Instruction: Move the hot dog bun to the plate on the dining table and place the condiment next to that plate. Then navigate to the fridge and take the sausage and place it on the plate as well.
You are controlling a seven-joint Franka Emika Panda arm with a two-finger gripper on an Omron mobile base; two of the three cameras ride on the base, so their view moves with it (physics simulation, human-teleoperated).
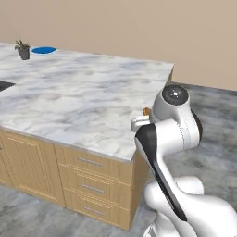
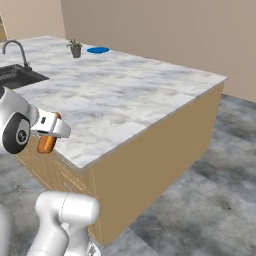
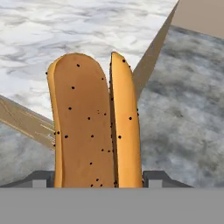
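Glossy white casing, rounded and bulbous at the links. Dark grey round cap on one joint, ringed and faintly shiny. Black band running lengthwise along the forearm link. Second dark disc set into the elbow, with a small pale mark. White flat wrist flange. Two small dark grey finger tips, blocky.

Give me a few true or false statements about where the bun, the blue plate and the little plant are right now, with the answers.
1. The orange-brown split hot dog bun is held in the pincer. True.
2. The flat round blue plate lies at the near corner of the white-and-grey marble dining table. False: it lies at the far end.
3. A small potted plant stands beside the blue plate. True.
4. The bun already rests on the plate. False: it is at the table's near edge, off the plate.
5. A dark inset sink with a tap is in the marble top. True.
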